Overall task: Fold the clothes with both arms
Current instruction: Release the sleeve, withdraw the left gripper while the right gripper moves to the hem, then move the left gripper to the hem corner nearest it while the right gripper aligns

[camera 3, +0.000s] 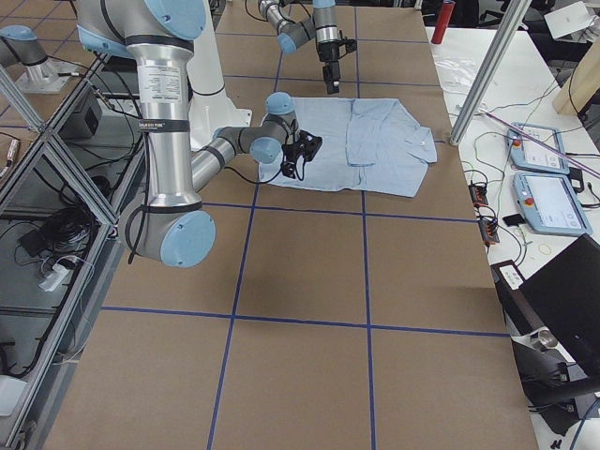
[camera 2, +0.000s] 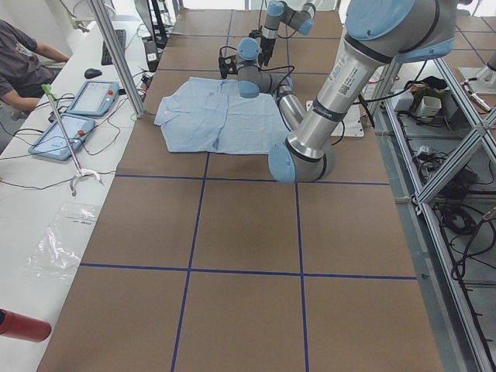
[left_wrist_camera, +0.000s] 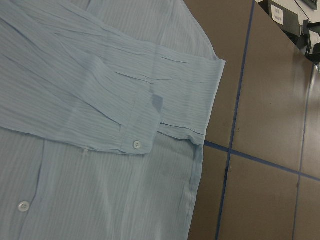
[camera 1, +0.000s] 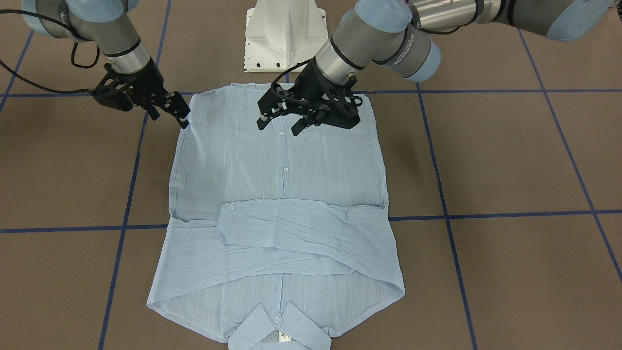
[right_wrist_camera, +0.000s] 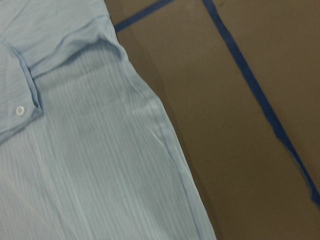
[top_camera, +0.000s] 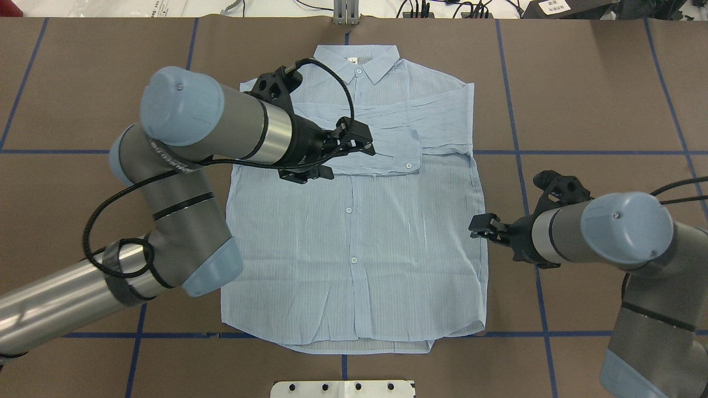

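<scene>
The pale-blue shirt [camera 1: 291, 170] lies flat and buttoned on the brown table, collar [top_camera: 357, 58] away from the robot, hem toward it. Both sleeves are folded across the chest, and one cuff with its button [left_wrist_camera: 135, 145] lies on top. My left gripper [camera 1: 279, 127] hovers open and empty above the shirt's button line; in the overhead view [top_camera: 347, 159] it sits over the folded sleeves. My right gripper [camera 1: 170, 119] is open at the shirt's side edge [top_camera: 480, 225], holding nothing. The right wrist view shows that side edge [right_wrist_camera: 165, 135] lying flat.
The white pedestal base [camera 1: 285, 34] stands just beyond the hem. Blue tape lines [top_camera: 520, 166] cross the brown table. A side desk with tablets [camera 2: 77, 101] and a seated person [camera 2: 23, 54] lies past the collar end. Bare table surrounds the shirt.
</scene>
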Robot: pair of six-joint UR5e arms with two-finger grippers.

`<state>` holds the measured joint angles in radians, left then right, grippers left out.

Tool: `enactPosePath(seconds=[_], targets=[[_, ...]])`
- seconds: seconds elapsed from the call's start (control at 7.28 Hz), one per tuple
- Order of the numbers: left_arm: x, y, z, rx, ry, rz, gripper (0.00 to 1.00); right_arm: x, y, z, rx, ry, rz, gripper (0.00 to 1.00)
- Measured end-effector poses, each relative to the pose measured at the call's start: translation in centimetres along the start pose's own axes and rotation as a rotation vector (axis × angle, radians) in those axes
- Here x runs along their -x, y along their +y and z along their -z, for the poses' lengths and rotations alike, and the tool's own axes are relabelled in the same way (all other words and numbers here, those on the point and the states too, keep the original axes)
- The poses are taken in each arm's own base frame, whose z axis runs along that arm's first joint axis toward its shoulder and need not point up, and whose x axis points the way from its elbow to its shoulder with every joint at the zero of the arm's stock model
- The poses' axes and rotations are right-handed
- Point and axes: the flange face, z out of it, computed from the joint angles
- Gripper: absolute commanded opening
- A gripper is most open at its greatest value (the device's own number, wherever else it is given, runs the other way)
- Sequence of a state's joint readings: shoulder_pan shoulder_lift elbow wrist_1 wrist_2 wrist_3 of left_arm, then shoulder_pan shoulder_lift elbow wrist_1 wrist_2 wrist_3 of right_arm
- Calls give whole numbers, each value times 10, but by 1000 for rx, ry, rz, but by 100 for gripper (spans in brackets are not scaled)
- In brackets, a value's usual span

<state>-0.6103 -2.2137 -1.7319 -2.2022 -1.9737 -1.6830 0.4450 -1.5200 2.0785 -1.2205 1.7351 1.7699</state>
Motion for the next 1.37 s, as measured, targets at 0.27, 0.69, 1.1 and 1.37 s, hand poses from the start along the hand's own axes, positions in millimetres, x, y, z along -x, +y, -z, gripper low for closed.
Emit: enactPosePath(seconds=[0.27, 0.69, 1.1, 1.37], targets=[[28, 10, 31, 0, -5, -2, 94, -5, 36, -9, -7, 13, -60, 96], [39, 12, 32, 0, -18, 2, 95, -10, 62, -22, -14, 55, -135, 96], [41, 16, 27, 6, -23, 2, 95, -24, 98, -40, -19, 150, -114, 93], [42, 18, 24, 9, -26, 4, 96, -25, 114, -46, -15, 176, -96, 89]])
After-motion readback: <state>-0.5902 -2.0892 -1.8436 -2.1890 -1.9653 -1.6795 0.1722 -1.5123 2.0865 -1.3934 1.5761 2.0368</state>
